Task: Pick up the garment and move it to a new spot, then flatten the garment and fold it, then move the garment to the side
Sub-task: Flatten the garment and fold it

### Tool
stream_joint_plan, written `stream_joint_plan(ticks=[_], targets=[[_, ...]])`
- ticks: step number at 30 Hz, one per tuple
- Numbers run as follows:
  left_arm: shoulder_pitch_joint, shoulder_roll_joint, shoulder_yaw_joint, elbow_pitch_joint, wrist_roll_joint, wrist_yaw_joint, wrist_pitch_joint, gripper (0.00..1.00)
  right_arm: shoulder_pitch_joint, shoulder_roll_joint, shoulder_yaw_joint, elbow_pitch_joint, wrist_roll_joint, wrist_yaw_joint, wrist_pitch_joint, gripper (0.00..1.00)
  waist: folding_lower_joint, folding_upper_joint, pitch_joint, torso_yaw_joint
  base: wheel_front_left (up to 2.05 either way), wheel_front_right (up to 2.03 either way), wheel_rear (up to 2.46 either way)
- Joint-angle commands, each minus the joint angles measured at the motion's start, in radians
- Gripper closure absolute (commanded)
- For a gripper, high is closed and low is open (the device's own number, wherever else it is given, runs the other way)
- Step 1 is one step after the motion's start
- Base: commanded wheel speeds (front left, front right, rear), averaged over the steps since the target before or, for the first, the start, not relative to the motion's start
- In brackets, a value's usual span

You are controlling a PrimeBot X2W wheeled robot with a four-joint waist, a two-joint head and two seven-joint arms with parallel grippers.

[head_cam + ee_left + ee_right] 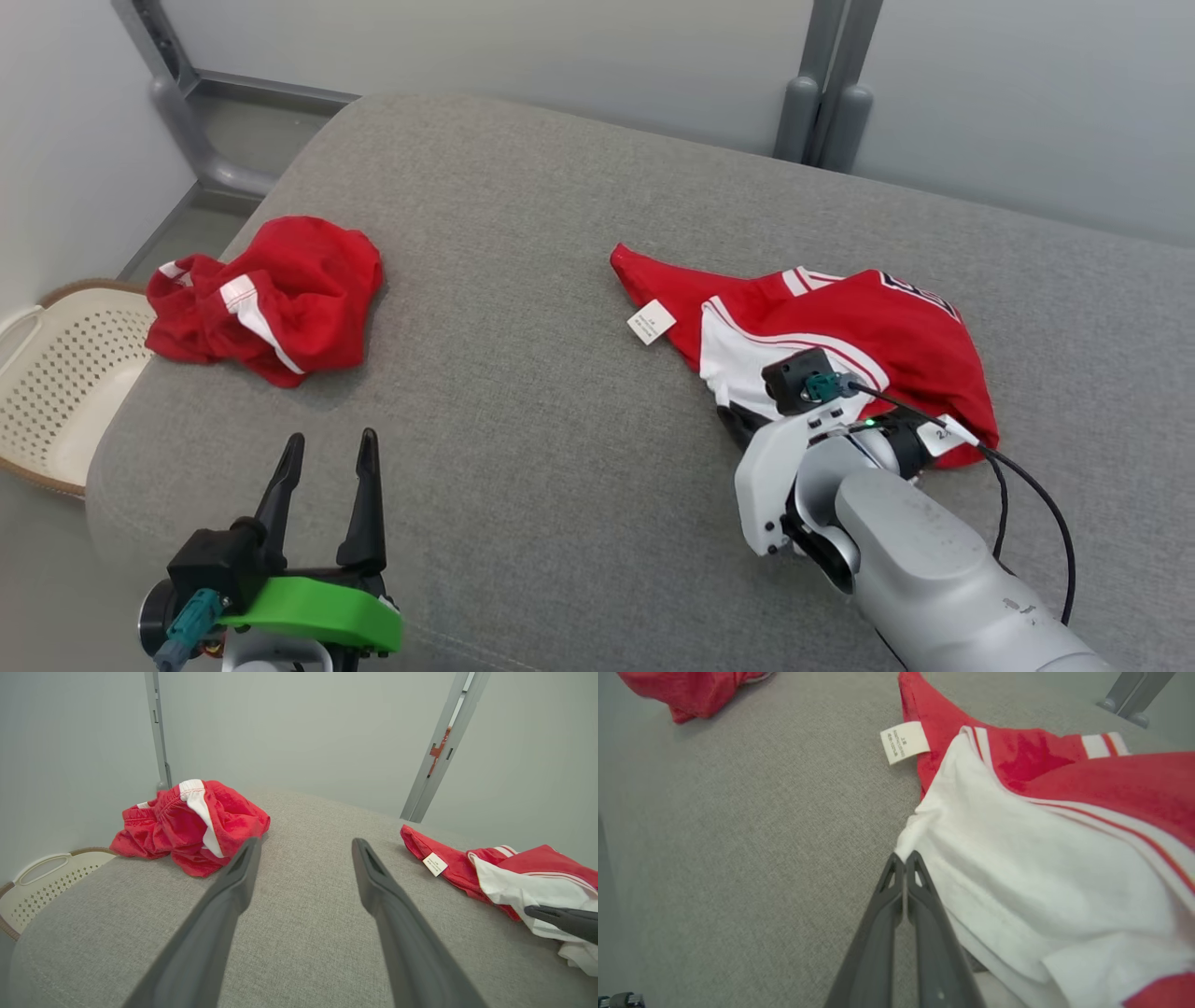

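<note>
We're right at the start here. The red-and-white fabric jersey lies rumpled on the grey woven couch cushion, right of centre in the head view, with one red corner and its small white care label pointing toward the middle of the frame. It hasn't been lifted, and it looks bunched rather than spread. By our reckoning nothing is finished yet: the carry to a new spot, the flattening, the fold and the final move aside are all ahead.

The pick-up itself seems to be under way. In the right wrist view the right gripper has its two dark fingers pressed tight together, and the tips meet on a small puckered fold at the jersey's white edge. We read that as a pinch on the cloth, a thin one right at the hem. The pale right forearm reaches in from the lower right of the head view, its wrist angled down over the near side of the garment.

The left gripper waits at the lower left with its fingers spread wide, pointing up the frame and holding nothing. It sits above bare cushion, well apart from the jersey.

At the upper left lie crumpled red shorts with white stripes, with a cream perforated plastic basket beyond the cushion's left edge.
</note>
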Motion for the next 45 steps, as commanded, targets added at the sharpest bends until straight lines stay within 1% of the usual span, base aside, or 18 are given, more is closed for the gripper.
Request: stream_joint_plan(ticks=[1,4,6,9,14,17,19,22,27,31,36,43,45], targets=[[0.002,0.006,0.003,0.001,0.01,-0.002,0.001,0.0,-0.009,-0.001,0.003,-0.016,0.025,0.0,-0.014,1.0,0.0,0.0,-0.018,-0.026,0.0,0.0,0.0],[0.013,0.012,0.006,0.0,0.011,-0.004,0.001,0.0,-0.024,0.0,0.018,-0.064,0.06,0.0,-0.04,1.0,0.0,0.0,-0.034,-0.065,0.0,0.0,0.0],[0.02,0.014,0.007,-0.002,0.013,-0.005,0.001,0.0,-0.034,-0.003,0.01,-0.094,0.079,0.0,-0.062,1.0,0.0,0.0,-0.039,-0.092,0.0,0.0,0.0],[0.024,0.014,0.006,-0.005,0.012,-0.005,0.001,0.0,-0.052,-0.025,-0.017,-0.146,0.103,0.0,-0.096,1.0,0.0,0.0,-0.041,-0.134,0.0,0.0,0.0],[0.023,0.017,0.003,-0.011,0.013,-0.007,0.001,0.0,-0.08,-0.09,-0.078,-0.255,0.13,0.0,-0.122,1.0,0.0,0.0,-0.032,-0.21,0.0,0.0,0.0],[0.011,0.02,0.0,-0.018,0.014,-0.007,0.001,0.0,-0.08,-0.126,-0.128,-0.314,0.161,0.0,-0.101,1.0,0.0,0.0,-0.013,-0.25,0.0,0.0,0.0],[0.001,0.021,-0.004,-0.02,0.014,-0.008,0.001,0.0,-0.085,-0.164,-0.164,-0.338,0.158,-0.001,-0.09,1.0,0.0,0.0,0.001,-0.269,0.0,0.0,0.0],[-0.018,0.025,-0.01,-0.023,0.012,-0.007,0.001,0.0,-0.078,-0.204,-0.238,-0.375,0.154,0.0,-0.068,1.0,0.0,0.0,0.039,-0.3,0.0,0.0,0.0],[-0.055,0.03,-0.028,-0.028,0.015,-0.008,0.001,0.0,-0.045,-0.259,-0.373,-0.388,0.125,0.0,-0.033,1.0,0.0,0.0,0.105,-0.318,0.0,0.0,0.0],[-0.08,0.036,-0.039,-0.028,0.013,-0.008,0.001,0.0,-0.004,-0.277,-0.498,-0.383,0.091,0.0,-0.007,1.0,0.0,0.0,0.157,-0.317,0.0,0.0,0.0],[-0.1,0.039,-0.044,-0.026,0.007,-0.009,0.001,0.0,0.05,-0.272,-0.624,-0.354,0.02,0.0,-0.003,1.0,0.0,0.0,0.191,-0.314,0.0,0.0,0.0],[-0.119,0.038,-0.049,-0.017,0.008,-0.008,0.001,0.0,0.066,-0.256,-0.734,-0.279,-0.083,0.0,-0.038,1.0,0.0,0.0,0.197,-0.316,0.0,0.0,0.0],[-0.119,0.037,-0.052,-0.011,0.009,-0.008,0.001,0.0,0.069,-0.266,-0.753,-0.25,-0.121,0.0,-0.046,1.0,0.0,0.0,0.188,-0.316,0.0,0.0,0.0]])
